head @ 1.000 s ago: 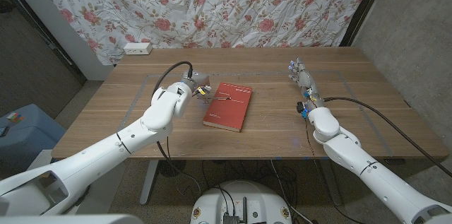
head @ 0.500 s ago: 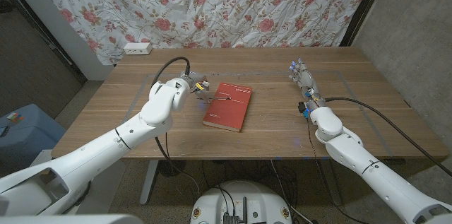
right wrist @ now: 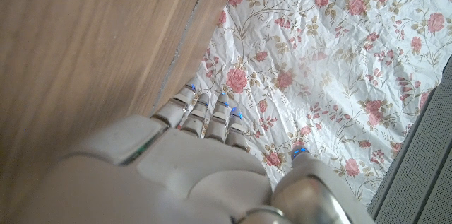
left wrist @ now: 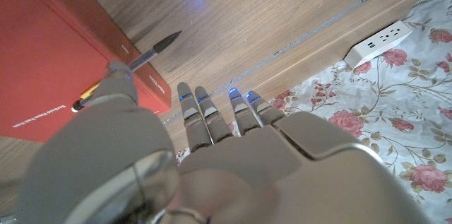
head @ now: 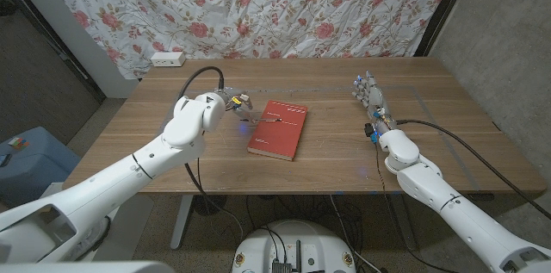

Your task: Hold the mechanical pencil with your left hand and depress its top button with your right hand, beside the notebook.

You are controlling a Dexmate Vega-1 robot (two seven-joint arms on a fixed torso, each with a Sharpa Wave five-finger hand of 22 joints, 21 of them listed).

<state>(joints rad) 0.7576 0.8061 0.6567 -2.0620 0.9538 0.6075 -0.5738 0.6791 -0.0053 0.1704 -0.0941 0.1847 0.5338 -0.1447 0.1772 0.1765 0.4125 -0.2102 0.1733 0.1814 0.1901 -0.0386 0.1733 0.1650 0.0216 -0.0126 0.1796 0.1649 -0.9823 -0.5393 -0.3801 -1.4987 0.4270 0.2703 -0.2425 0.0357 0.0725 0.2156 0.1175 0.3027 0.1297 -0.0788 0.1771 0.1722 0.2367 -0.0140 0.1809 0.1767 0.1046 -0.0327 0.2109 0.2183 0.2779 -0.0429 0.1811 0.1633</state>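
Both hands empty, fingers spread | left hand (left wrist: 212, 160) beside notebook (head: 278, 129) | left wrist view: pencil (left wrist: 131, 61) overhangs notebook edge | right hand (head: 370, 94) well apart.

Wooden table (head: 344, 148), brown plank top, faint tape lines marking a rectangle on it. Floral cloth (head: 258, 6) hangs behind the far edge, white with red roses, wrinkled; seen also in the right wrist view (right wrist: 339, 47) and left wrist view (left wrist: 417, 75). White power strip (head: 167, 59) lies on the table's far left corner, against the cloth; left wrist view shows its sockets (left wrist: 379, 42). Blue bin (head: 26, 165) on the floor at left. Grey wall (head: 508, 40) at right.
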